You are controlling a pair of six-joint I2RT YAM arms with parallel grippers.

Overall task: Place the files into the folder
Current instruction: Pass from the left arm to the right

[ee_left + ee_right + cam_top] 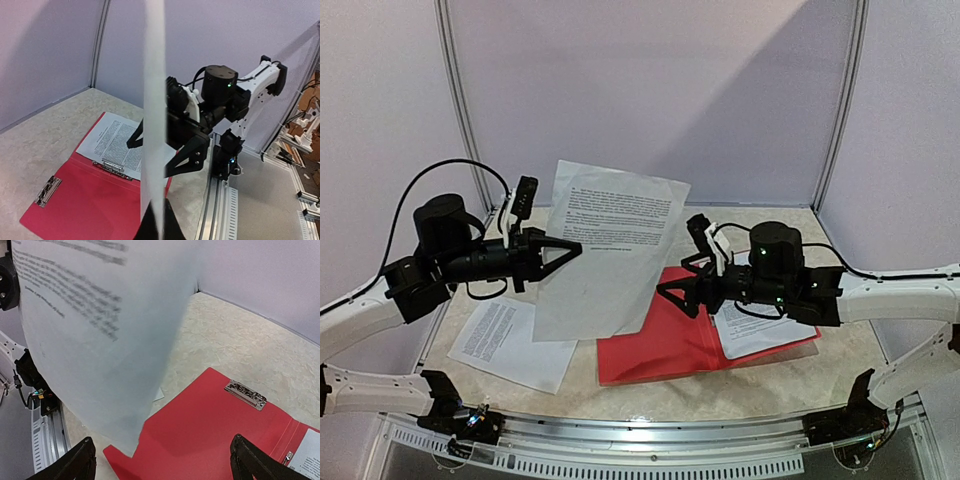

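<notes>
Printed sheet (615, 230) hangs upright in the air, its left edge pinched in the left gripper (570, 250), whose jaws are clamped together on it; right gripper (672, 278) sits just beside the sheet's lower right edge, jaws wide apart and holding nothing, above the red folder (660, 345); folder lies open and flat on the tabletop (720, 385); 2nd sheet (760, 335) lies on the folder's right half, by a metal clip (112, 165); 3rd sheet (510, 345) lies on the tabletop left of the folder; print on all 3 sheets is too small or blurred to read.
</notes>
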